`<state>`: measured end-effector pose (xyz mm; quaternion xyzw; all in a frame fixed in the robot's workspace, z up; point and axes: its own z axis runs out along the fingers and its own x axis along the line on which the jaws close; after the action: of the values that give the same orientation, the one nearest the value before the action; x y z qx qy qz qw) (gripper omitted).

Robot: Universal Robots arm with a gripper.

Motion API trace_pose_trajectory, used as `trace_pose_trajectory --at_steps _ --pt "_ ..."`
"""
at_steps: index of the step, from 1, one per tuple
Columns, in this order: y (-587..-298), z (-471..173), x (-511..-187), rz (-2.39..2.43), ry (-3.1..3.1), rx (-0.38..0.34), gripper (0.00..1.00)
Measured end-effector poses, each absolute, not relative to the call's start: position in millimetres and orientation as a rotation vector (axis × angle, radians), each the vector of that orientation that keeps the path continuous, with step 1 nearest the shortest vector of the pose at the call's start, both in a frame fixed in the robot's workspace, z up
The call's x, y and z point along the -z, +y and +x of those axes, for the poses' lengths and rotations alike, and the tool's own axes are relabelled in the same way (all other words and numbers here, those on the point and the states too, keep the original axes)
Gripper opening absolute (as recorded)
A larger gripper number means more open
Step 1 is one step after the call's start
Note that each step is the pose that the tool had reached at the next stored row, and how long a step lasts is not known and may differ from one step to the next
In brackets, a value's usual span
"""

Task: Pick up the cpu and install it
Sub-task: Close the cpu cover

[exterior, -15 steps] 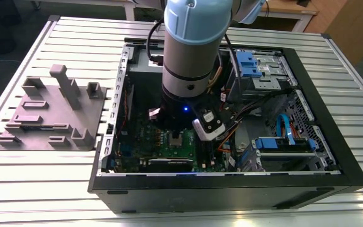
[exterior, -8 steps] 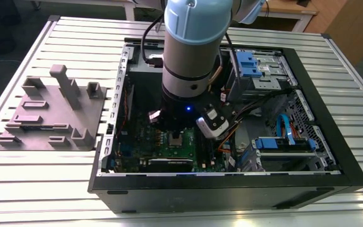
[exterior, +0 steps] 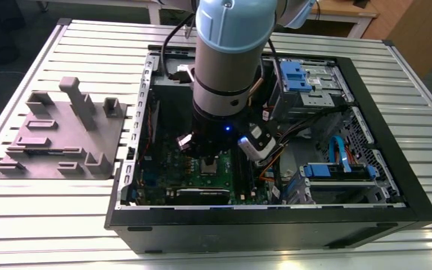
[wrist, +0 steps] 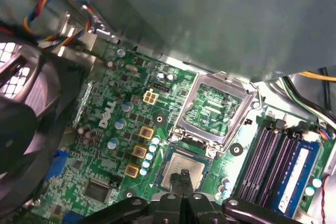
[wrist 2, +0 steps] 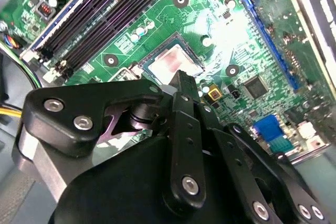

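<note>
Over the motherboard (wrist: pixel 113 145) I see my hand (wrist: pixel 185 179) just above the cpu (wrist: pixel 181 167), fingers pressed together, gripping nothing I can make out.

open computer case (exterior: pixel 396 185) on slatted table (exterior: pixel 43 225) | grey moulded tray (exterior: pixel 58 140) beside it | green motherboard (wrist: pixel 113 145) inside | blue drive brackets (exterior: pixel 292 76)

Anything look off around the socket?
The cpu sits in the socket under the gripper, while the hinged socket frame is flipped open beside it, unlatched. Nothing looks damaged or askew.
</note>
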<state>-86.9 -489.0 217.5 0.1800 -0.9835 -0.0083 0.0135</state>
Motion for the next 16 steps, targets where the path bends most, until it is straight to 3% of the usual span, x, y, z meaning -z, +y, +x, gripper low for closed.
trace_pose_trajectory --at_steps 16 --pt "-489.0 -87.0 -240.8 0.573 -3.064 0.025 0.10"
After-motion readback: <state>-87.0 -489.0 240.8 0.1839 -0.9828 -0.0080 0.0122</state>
